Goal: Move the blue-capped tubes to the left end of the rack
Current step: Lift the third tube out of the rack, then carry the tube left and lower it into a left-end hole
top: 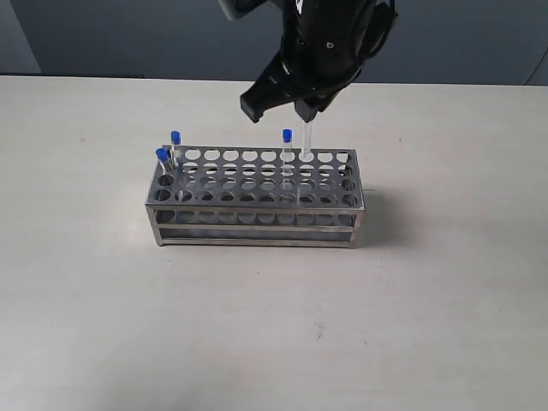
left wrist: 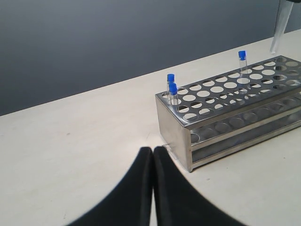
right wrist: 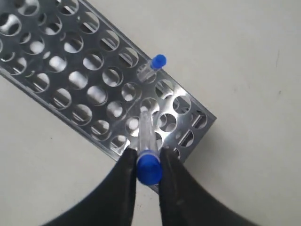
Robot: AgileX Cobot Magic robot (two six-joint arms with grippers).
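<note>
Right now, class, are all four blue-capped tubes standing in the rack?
No: the right gripper grips one blue-capped tube by its cap over the rack, as the right wrist view shows.

A silver rack (top: 257, 224) stands mid-bench (top: 428, 325), its long side facing the camera. One blue-capped tube (top: 175, 139) stands in the back row at the rack's 9 o'clock end, with a second tube (top: 162, 156) just beside it toward 7 o'clock. A third tube (top: 287, 141) stands in the back row, toward 1 o'clock from the rack's middle. At 12 o'clock a black tool (top: 306, 110) grips a clear tube (top: 306, 141) upright, its cap hidden, its lower end at the back row.
</note>
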